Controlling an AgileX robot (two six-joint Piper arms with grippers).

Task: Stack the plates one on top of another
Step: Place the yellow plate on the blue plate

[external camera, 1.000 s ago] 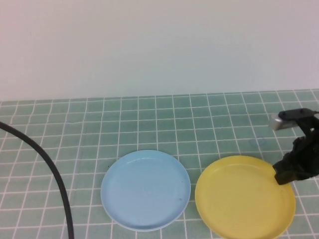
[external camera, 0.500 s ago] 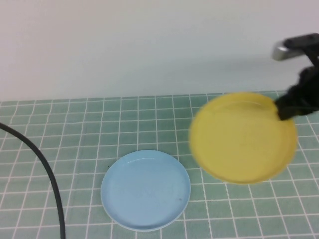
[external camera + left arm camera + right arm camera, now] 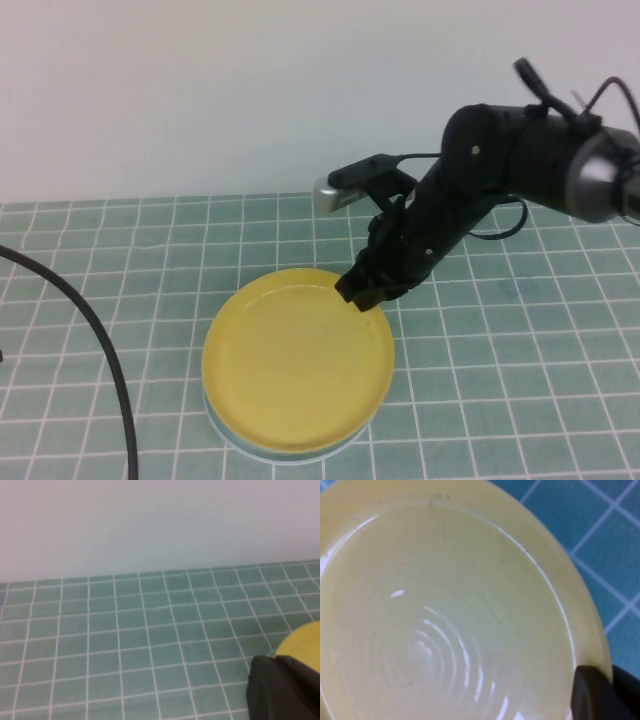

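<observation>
Clamped on the far right rim of the yellow plate [image 3: 297, 362], the right gripper [image 3: 366, 291] has its fingers closed tight around the edge, the arm reaching in from the far right. From the left: a black cable [image 3: 100, 345] curves across the near left of the green tiled table [image 3: 150, 250]. The left gripper [image 3: 282, 690] shows only as a dark shape in its own wrist view, parked off to the left, and its fingers are shut on nothing. In the middle, the yellow plate sits over the blue plate [image 3: 245, 452], of which only a thin light crescent peeks out at the near edge. Whether the yellow plate is fully resting on it or just above it, I cannot tell. No white plate is in view.

The risk now lies in the release. The yellow plate looks slightly offset toward the far right of the blue one, so if let go while tilted or not seated, it could slide or settle crooked. A finger under the rim could also drag the plate as the arm pulls away, shifting both plates. Opening fully and lifting straight up would limit that.
</observation>
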